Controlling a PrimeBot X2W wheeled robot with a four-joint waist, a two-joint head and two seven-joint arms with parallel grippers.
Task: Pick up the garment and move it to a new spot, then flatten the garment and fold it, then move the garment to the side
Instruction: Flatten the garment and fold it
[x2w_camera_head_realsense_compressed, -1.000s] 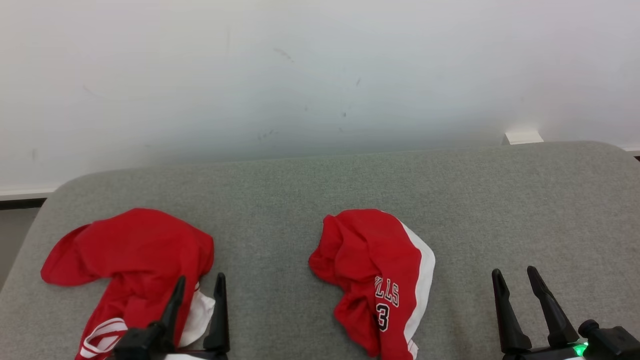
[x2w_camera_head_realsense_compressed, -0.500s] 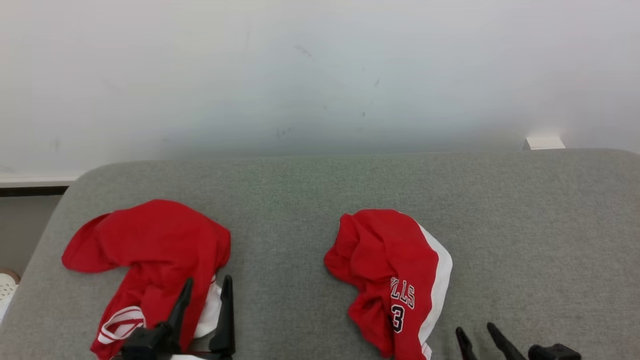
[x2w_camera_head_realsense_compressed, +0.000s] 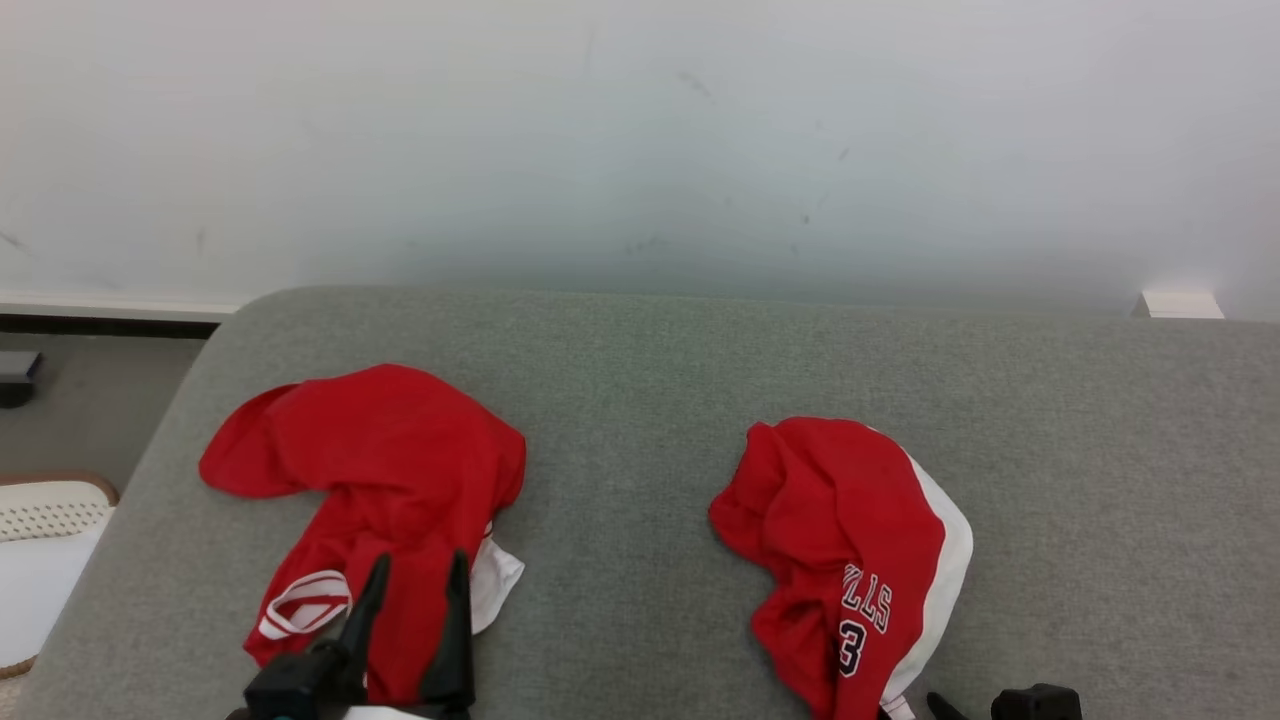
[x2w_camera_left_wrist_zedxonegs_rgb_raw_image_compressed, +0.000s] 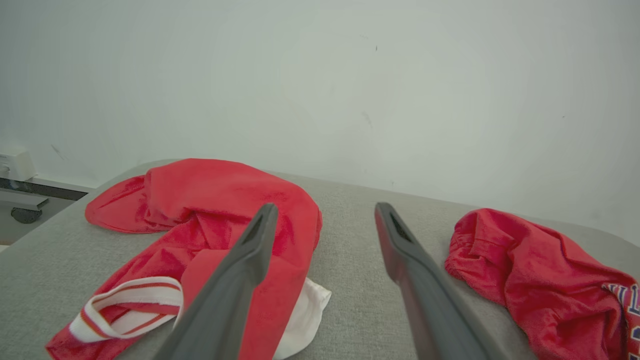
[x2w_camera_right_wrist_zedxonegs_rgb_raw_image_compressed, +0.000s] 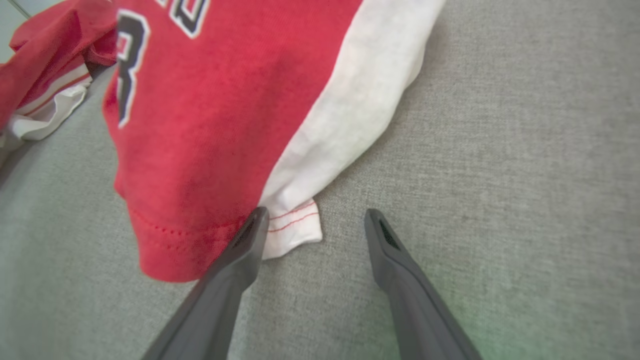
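**Opening of the pick-up step (judged from the layout).** Two crumpled red garments lie well apart on the grey fabric-covered table (x2w_camera_head_realsense_compressed: 640, 380). A numbered red garment (x2w_camera_head_realsense_compressed: 850, 520) with a white side panel (x2w_camera_right_wrist_zedxonegs_rgb_raw_image_compressed: 360, 100) lies toward the right. A plain red garment (x2w_camera_head_realsense_compressed: 400, 470) with striped white trim (x2w_camera_left_wrist_zedxonegs_rgb_raw_image_compressed: 125, 310) lies toward the left.

The right hand (x2w_camera_right_wrist_zedxonegs_rgb_raw_image_compressed: 316, 212) is spread wide and holds nothing. One finger sits at the numbered garment's hem corner (x2w_camera_right_wrist_zedxonegs_rgb_raw_image_compressed: 295, 227), so this is probably the piece to be moved. The left hand (x2w_camera_head_realsense_compressed: 418, 560) is also wide and empty, and hovers over the near end of the plain garment.

**Technique.** The fingers should straddle the stitched hem corner and close on that layer only, not on the bunched folds. A lift from the corner should let the cloth hang out and open.

**Clearance.** Bare table lies between the two garments and to the right of the numbered one, and either patch would suit flattening. The wall (x2w_camera_head_realsense_compressed: 640, 150) closes the far edge. The table's rounded left corner (x2w_camera_head_realsense_compressed: 215, 330) lies near the plain garment, with floor beyond it, so that side leaves little margin.
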